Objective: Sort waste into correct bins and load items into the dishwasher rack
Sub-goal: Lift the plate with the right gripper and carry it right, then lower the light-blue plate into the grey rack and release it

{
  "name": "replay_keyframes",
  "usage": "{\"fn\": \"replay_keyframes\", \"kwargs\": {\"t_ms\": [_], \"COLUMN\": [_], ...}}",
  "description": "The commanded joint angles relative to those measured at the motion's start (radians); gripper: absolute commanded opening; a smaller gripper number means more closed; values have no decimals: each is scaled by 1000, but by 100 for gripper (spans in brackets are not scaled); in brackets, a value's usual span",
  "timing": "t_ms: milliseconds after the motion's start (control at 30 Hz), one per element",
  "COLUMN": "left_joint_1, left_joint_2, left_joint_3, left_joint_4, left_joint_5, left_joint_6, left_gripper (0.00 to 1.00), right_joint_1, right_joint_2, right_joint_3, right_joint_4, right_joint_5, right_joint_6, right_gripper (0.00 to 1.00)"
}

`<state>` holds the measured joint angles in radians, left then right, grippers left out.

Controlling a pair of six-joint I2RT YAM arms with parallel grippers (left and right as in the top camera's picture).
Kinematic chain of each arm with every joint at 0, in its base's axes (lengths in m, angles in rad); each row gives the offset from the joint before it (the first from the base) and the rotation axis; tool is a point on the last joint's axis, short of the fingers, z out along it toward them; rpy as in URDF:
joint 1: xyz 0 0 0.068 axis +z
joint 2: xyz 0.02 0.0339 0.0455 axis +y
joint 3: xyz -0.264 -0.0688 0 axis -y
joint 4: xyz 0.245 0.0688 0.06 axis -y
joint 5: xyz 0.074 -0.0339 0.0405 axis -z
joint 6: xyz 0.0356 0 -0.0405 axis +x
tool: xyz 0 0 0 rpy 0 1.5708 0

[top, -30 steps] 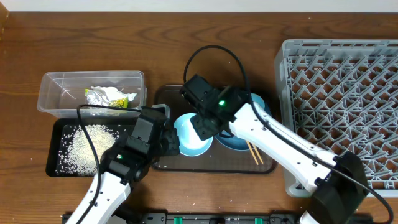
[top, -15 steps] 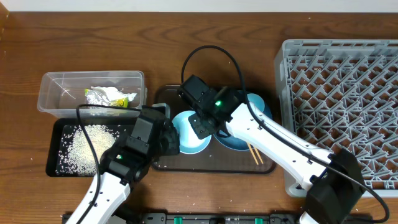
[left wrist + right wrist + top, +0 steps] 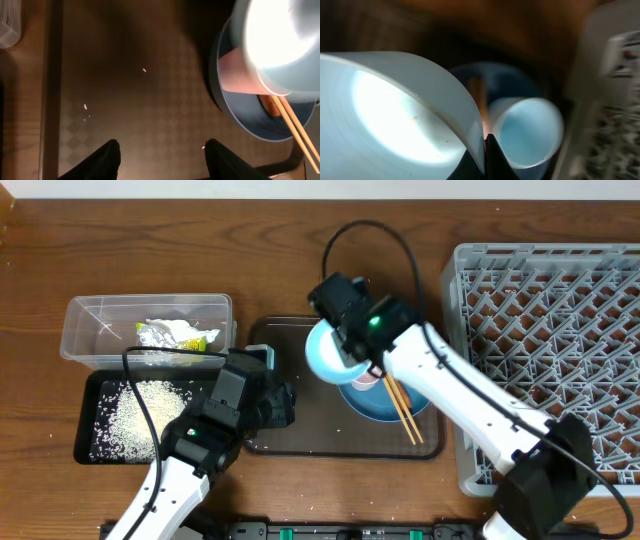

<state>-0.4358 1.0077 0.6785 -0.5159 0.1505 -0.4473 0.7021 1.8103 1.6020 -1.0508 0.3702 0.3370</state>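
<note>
At the far left of the desk, the clear plastic rectangular tub (image 3: pixel 90 330) holds the yellow-green and silver foil wrapper (image 3: pixel 158 334) and white tissue (image 3: pixel 187 328). Just in front of it, the shallow black rectangular tray (image 3: pixel 90 415) carries the white rice grains (image 3: pixel 140 410), so dry rubbish sits in one bin and food in the other.

The left hand (image 3: pixel 280 406) hovers over the bare left part of the dark brown serving tray (image 3: pixel 320 435). Its fingers (image 3: pixel 111 159) are apart with nothing between them, probably keeping out of its partner's way. A few stray grains (image 3: pixel 144 70) lie on that tray.

The right hand (image 3: pixel 485 142) is clamped on the rim of the white-blue bowl (image 3: pixel 328 355), which hangs tilted above the tray, likely bound for the rack. Beneath it, the large round blue plate (image 3: pixel 385 405) bears brown wooden chopsticks (image 3: pixel 402 408) and the pink-lined cup (image 3: pixel 240 82). The large grey lattice dishwasher rack (image 3: pixel 550 330) stands at the right, with nothing visible in it.
</note>
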Motion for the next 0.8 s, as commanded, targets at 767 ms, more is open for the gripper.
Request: {"fn": "replay_keyframes", "kwargs": {"t_ms": [767], "left_joint_1": [-2], "left_joint_2": [18], "left_joint_3": [6], "left_joint_4": [3], "left_joint_5": [-12], "left_joint_6": [2], "left_gripper": [81], "right_joint_1": [-644], "right_joint_2": [-35], "right_joint_3": [103], "right_joint_4": [134], "right_joint_5": [894], "right_joint_6": [-3], "right_gripper": [1]}}
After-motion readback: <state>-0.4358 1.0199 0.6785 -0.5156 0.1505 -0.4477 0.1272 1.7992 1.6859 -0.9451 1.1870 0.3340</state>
